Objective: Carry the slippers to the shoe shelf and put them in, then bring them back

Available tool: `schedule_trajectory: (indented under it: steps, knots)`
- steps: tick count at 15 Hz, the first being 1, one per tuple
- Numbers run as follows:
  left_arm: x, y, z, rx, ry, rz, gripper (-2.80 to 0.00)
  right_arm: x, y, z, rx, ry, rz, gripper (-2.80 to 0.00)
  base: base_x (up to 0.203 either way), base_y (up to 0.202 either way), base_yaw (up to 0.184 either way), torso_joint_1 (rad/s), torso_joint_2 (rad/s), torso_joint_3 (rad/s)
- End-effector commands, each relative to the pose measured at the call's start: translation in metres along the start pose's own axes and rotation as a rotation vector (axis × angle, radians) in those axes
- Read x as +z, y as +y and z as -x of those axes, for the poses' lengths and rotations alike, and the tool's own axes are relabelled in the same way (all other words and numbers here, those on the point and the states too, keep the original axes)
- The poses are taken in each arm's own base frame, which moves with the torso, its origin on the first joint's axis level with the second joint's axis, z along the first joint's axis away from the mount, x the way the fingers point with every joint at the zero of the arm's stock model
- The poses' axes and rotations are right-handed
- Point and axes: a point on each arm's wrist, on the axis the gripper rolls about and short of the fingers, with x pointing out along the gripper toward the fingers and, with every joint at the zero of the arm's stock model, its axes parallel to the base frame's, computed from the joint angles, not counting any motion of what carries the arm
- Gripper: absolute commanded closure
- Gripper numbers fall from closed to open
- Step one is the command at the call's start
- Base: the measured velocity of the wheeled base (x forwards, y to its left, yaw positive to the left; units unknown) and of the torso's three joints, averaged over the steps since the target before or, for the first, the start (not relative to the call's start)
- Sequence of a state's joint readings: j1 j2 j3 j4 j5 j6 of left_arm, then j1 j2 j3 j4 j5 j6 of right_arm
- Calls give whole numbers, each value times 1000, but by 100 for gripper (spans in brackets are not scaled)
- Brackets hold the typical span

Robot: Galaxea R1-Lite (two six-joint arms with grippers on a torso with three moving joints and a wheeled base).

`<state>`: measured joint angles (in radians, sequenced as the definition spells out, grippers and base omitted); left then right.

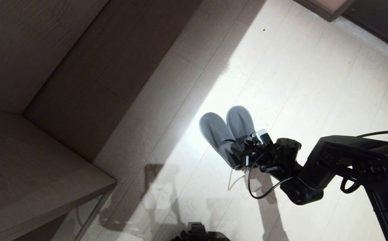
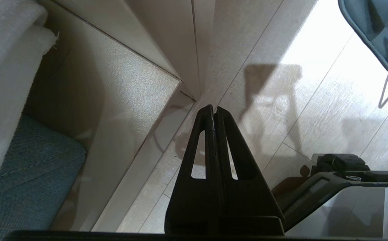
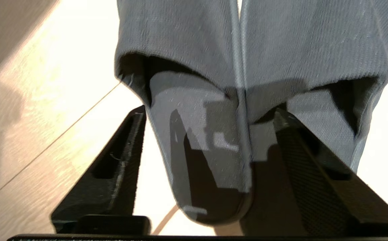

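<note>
Slippers (image 1: 225, 130) set down on the floor (image 1: 297, 83).
Right tool (image 3: 207, 117) spread apart at their heels; next, back away.

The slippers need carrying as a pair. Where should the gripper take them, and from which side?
Grip the slippers at the touching inner sides of their uppers, coming from the heel end, where the right gripper is: the open backs let one finger into each.
</note>
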<state>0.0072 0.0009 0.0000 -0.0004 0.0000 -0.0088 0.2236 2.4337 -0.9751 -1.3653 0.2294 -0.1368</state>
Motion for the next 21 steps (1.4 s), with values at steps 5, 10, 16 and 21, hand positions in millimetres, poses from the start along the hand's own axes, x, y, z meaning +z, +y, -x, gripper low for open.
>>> schedule_trajectory:
  steps: [5, 10, 16, 21]
  knots:
    - [0, 0, 0, 0, 0, 0, 0, 17, 14, 39, 17, 21, 0, -280, 0, 0, 0, 0, 0, 0]
    - [0, 0, 0, 0, 0, 0, 0, 69, 28, 111, -19, -70, 20, 0, 0, 0, 0, 0, 0, 0]
    - [0, 0, 0, 0, 0, 0, 0, 144, 47, 231, -68, -241, 47, 0, 0, 0, 0, 0, 0, 0]
    - [0, 0, 0, 0, 0, 0, 0, 174, 58, 343, -157, -332, 63, 0, 0, 0, 0, 0, 0, 0]
